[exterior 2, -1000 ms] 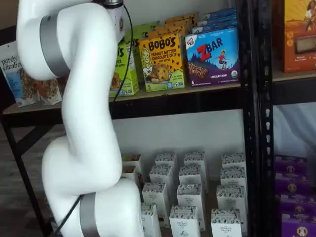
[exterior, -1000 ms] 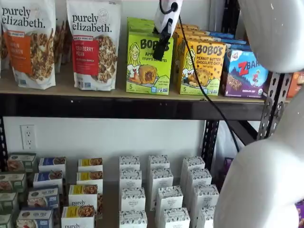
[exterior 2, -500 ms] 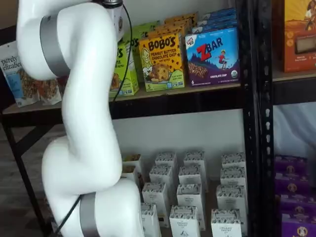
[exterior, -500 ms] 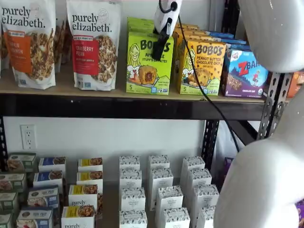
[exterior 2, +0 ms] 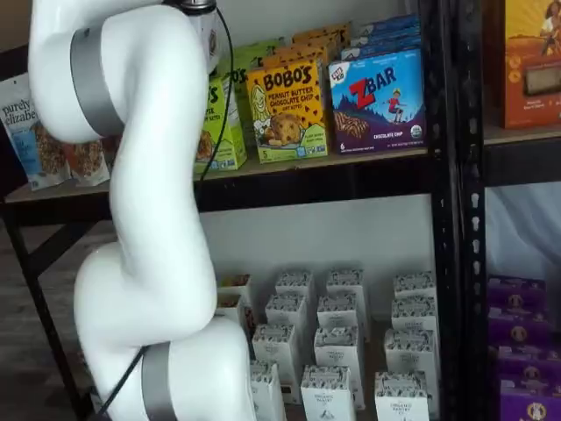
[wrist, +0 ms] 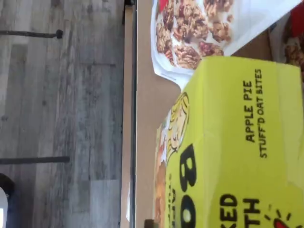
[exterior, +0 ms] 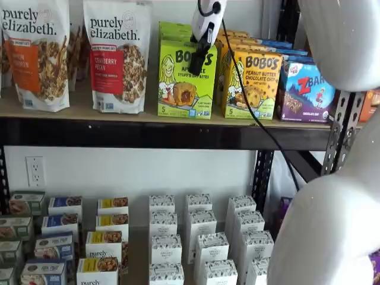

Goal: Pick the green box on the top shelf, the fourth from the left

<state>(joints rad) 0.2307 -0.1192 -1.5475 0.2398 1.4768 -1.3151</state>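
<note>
One green box (exterior: pixel 186 80) sitting on the top shelf (exterior: pixel 178 133), not lifted or tilted versus before, gripper (exterior: pixel 200 56) overlapping its front, grip unclear side-on, wrist view (wrist: pixel 237 156) showing its top panel.

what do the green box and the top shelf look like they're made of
The green box: most likely printed paperboard with a smooth, slightly glossy finish, going by its crisp folded edges and printed graphics. The top shelf: the light-tan matte board looks like pressed wood or fibreboard, though that is uncertain; its black front beam looks like painted steel.
</note>
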